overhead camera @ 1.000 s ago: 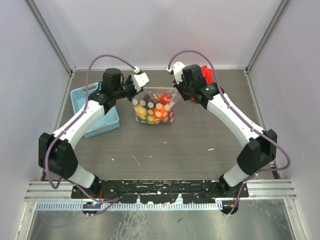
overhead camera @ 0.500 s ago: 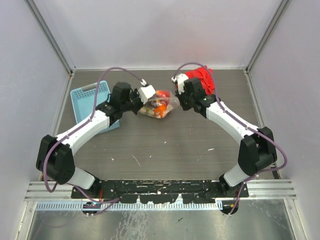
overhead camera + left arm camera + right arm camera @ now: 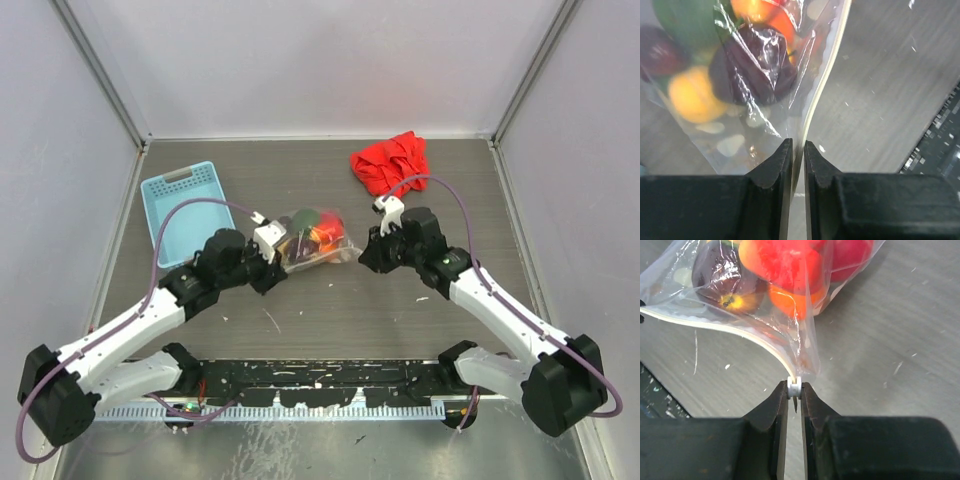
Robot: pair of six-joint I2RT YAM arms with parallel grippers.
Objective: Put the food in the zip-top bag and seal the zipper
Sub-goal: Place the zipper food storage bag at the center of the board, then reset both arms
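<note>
Flanking the zipper (image 3: 814,97), left pincer (image 3: 798,143) and right pincer (image 3: 794,386); open table (image 3: 330,320) nearside.

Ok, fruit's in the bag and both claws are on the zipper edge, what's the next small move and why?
Probably lower the bag to the table and open both claws to let it go. The food is inside the zip-top bag, the right claw pins one end, and the strip curves slack between them.
</note>
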